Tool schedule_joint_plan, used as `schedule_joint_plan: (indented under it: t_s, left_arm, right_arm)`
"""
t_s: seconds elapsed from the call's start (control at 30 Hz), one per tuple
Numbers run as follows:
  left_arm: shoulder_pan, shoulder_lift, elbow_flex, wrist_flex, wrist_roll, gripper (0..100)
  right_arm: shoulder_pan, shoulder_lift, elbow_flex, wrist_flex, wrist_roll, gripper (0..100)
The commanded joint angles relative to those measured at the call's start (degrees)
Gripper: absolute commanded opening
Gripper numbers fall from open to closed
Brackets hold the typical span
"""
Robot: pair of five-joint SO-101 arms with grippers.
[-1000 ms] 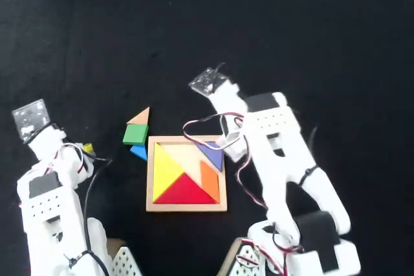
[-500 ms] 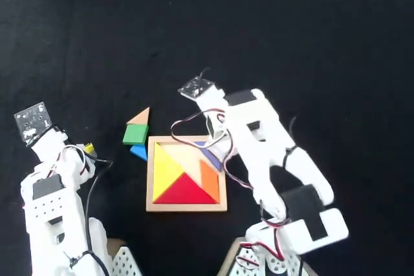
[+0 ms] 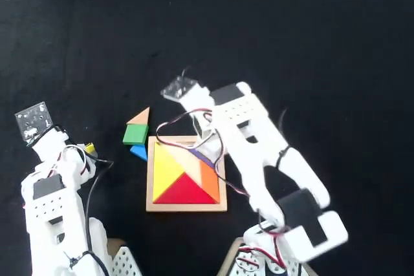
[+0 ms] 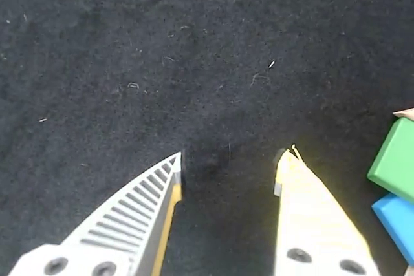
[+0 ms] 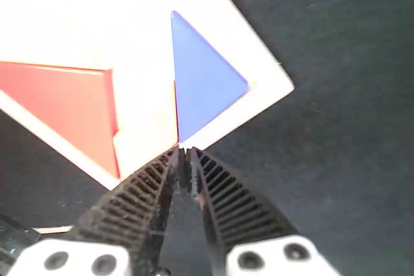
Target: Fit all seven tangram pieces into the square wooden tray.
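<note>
Black table (image 3: 336, 63), spanning the whole high view.
Right arm (image 3: 259, 147): stretched from the near edge over the far right corner of the tray.
Left arm (image 3: 48, 205): off to the left side, well apart from the tray.
Square wooden tray (image 3: 187, 208): near the table's middle, flat, between the two arms.
Inside the tray: yellow triangle (image 3: 165, 169) on the left, red triangle (image 3: 186, 192) along the near edge, orange piece (image 3: 210, 182) on the right, all lying flat and touching.
Right gripper (image 5: 185, 154): clenched empty near the tip of the purple triangle (image 5: 200, 82), at the tray's far right corner, closed jaws over the rim.
Left gripper (image 4: 228, 159): released, jaws spread over bare table, nothing between them.
Outside the tray, just beside its far left corner: green square (image 3: 134, 134), with peach triangle (image 3: 140, 117) touching on the far side and small blue piece (image 3: 138, 152) on the near side.
</note>
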State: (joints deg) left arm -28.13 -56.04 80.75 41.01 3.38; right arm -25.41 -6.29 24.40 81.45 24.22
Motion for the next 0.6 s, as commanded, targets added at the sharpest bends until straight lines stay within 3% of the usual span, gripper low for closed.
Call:
schedule_joint_plan:
  t_s: [0.0,0.23,0.57]
  left_arm:
    - [0.6,-0.1,-0.1,-1.0,0.5,23]
    - [0.6,-0.1,0.0,-1.0,0.5,23]
    - [0.6,-0.1,0.0,-1.0,0.5,23]
  right_arm:
    - [-4.5,-5.2,-2.9,1.1,-2.5,1.1]
    - [-8.0,1.7,1.7,-7.1,-1.8,1.1]
    - [-8.2,17.0,-5.5,-7.6,-0.5,1.1]
